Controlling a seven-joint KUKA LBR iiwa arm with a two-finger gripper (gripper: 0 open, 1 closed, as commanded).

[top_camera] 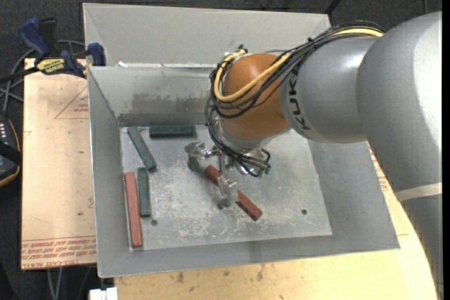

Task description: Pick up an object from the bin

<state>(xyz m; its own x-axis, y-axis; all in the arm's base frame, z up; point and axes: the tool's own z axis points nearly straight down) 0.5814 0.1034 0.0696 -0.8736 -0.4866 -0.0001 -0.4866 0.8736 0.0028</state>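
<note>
end effector [225, 187] sat low over the middle of the bin [176, 218] floor, right on a red-brown bar [248, 208]; spread or pinching, could not tell. the red-brown bar lay flat, long axis diagonal, one end toward the far left, the other toward the near right. well apart, by the left wall, a red bar [132, 211] and a dark green bar [144, 193] lay side by side.

Three dark green bars [172, 130] and two reddish bars [132, 211] lie in the bin [309, 221].
</note>
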